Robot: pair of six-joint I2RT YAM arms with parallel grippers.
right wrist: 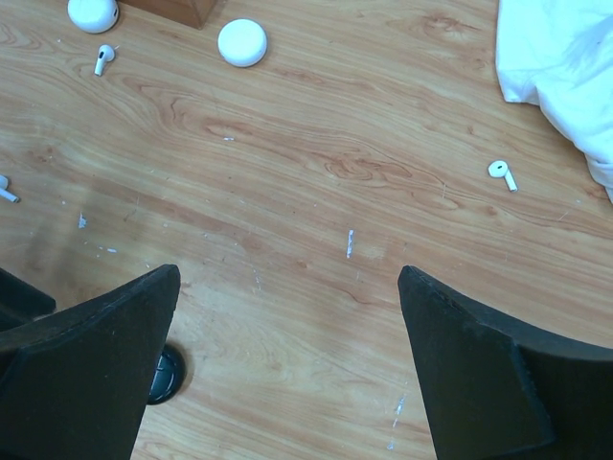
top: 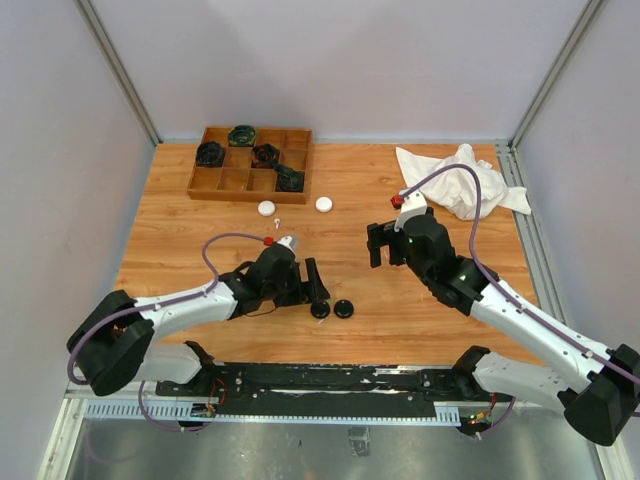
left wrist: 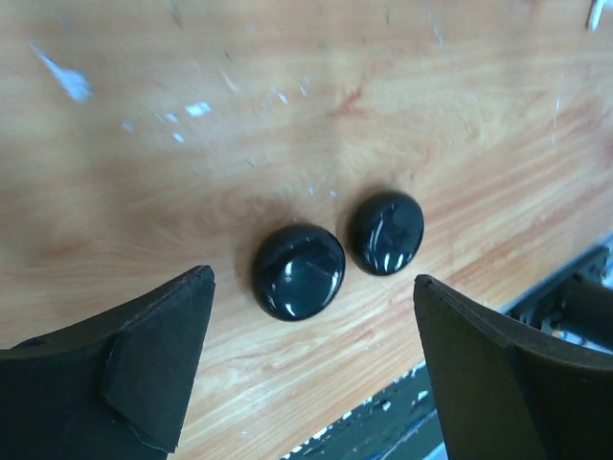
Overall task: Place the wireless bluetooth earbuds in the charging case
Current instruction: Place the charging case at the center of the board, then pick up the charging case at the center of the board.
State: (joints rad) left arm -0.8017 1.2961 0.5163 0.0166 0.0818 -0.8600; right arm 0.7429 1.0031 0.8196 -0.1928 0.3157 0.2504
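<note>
Two black round cases lie side by side near the table's front edge; in the left wrist view they show as a nearer case and a farther one, both closed. My left gripper is open and empty, just short of the nearer case. My right gripper is open and empty over bare wood. White earbuds lie loose: one by two white cases, one near the cloth, one at the left edge. No black earbuds show.
A wooden compartment tray with several black items stands at the back left. A crumpled white cloth lies at the back right. One black case shows beside my right gripper's left finger.
</note>
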